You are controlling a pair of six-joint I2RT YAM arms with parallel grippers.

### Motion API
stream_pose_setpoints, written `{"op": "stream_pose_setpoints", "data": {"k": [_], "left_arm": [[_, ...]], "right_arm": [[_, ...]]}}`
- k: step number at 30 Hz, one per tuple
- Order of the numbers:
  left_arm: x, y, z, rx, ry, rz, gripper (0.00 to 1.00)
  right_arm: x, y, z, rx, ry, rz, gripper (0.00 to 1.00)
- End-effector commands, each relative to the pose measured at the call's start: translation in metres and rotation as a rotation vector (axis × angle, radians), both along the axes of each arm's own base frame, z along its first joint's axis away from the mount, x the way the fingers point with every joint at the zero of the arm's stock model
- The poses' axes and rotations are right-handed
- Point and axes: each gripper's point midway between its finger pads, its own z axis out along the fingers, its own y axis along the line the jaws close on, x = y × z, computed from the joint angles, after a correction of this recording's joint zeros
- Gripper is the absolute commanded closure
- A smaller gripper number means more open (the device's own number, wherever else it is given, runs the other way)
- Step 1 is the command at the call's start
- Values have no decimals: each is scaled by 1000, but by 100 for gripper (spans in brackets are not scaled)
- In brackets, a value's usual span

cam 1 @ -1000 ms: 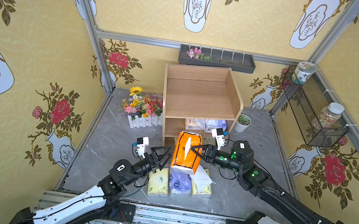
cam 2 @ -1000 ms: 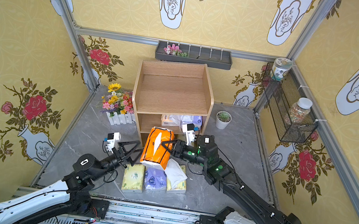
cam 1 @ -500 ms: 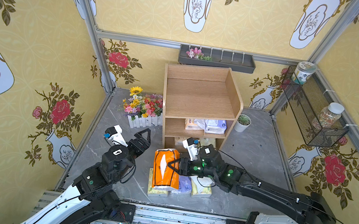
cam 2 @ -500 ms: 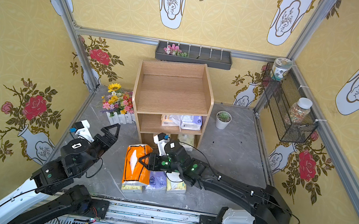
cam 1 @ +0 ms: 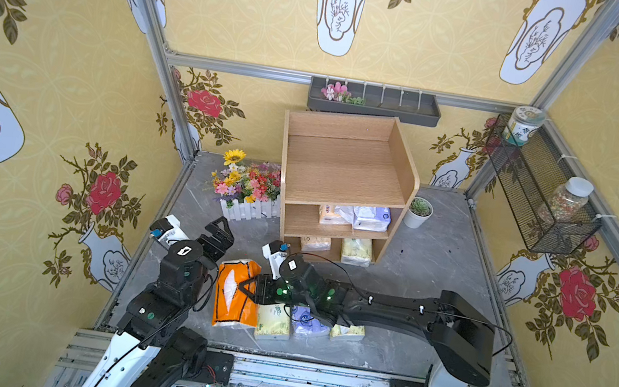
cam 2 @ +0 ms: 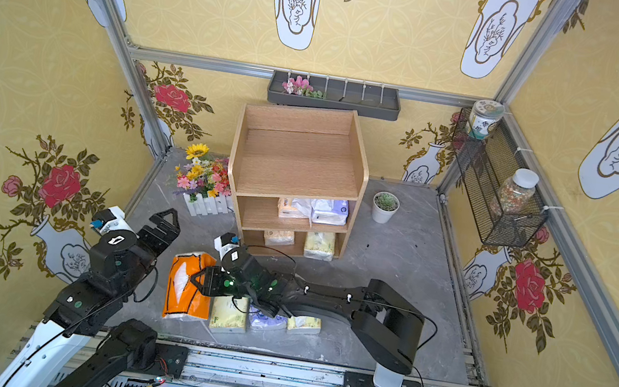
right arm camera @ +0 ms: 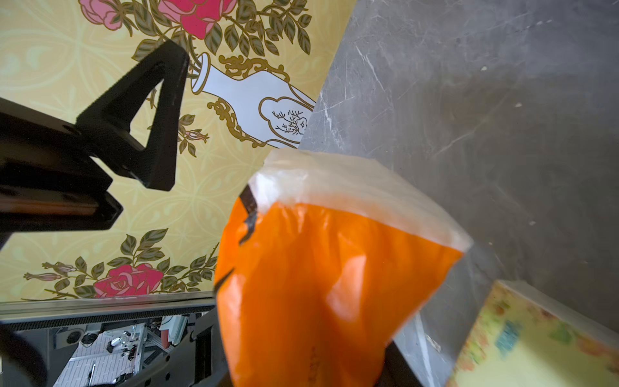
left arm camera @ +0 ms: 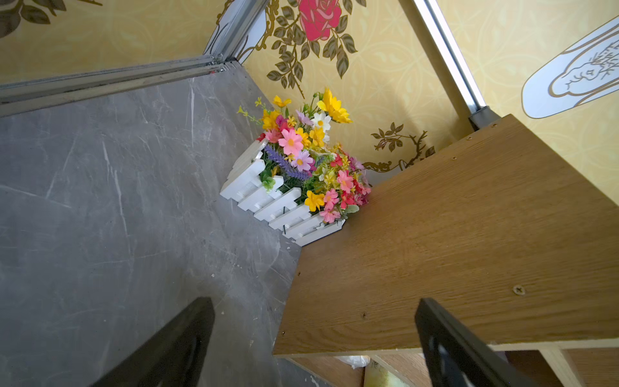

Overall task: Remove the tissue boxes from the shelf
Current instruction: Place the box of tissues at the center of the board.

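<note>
Your right claw (cam 1: 244, 289) was clamped on the soft orange plastic-wrapped tissue pack (cam 1: 234, 296), biting into its long side. In the right wrist view that pack (right arm camera: 318, 284) filled the space between the jaws. It was off the shelf, tilted, out over the grey marbled tabletop (cam 1: 435, 265); whether its underside touched the top you could not tell.

Under the claw's wrist and forearm, three more packs lay in a row on the tabletop. A pale yellow-green tissue pack (cam 1: 273, 321) was just beside the orange one. Next came a lavender tissue pack (cam 1: 306, 320), partly hidden by the arm, then a second pale yellow pack (cam 1: 349, 330).

Beyond the claw, toward the back wall, stood the light-wood three-tier open shelf (cam 1: 345, 166). Its middle tier held a tan-and-white pack (cam 1: 331, 215) and a lavender-and-white pack (cam 1: 373, 217) side by side. Its bottom tier held a small tan pack (cam 1: 316, 242) and a yellow-green pack (cam 1: 357, 250).

On the far side of the orange pack from the right claw, and apart from it, your left claw (cam 1: 218, 230) had its jaws spread wide with nothing between them. Past that claw sat a white picket planter of mixed artificial flowers (cam 1: 247, 193), against the shelf's side. A small white pot with a succulent (cam 1: 418, 212) stood at the shelf's other side.
</note>
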Motion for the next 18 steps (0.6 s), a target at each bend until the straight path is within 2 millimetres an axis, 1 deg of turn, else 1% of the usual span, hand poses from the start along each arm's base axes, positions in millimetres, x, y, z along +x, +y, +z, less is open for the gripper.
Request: {"op": "stream_pose_setpoints", "data": {"k": [1, 3, 9, 12, 15, 18], "left_arm": [[6, -9, 1, -24, -13, -65, 0], [7, -8, 1, -36, -19, -61, 0], [4, -8, -1, -77, -34, -59, 0], [0, -7, 0, -99, -52, -57, 0], [-4, -6, -1, -104, -53, -50, 0], [-4, -7, -3, -109, -47, -53, 1]], "right_arm": [[1, 16, -6, 14, 11, -16, 59], [1, 21, -20, -8, 29, -25, 59], [2, 32, -51, -79, 35, -30, 59], [-2, 35, -61, -95, 56, -29, 59], [-6, 34, -68, -150, 55, -35, 54], [-7, 29, -73, -203, 40, -48, 46]]}}
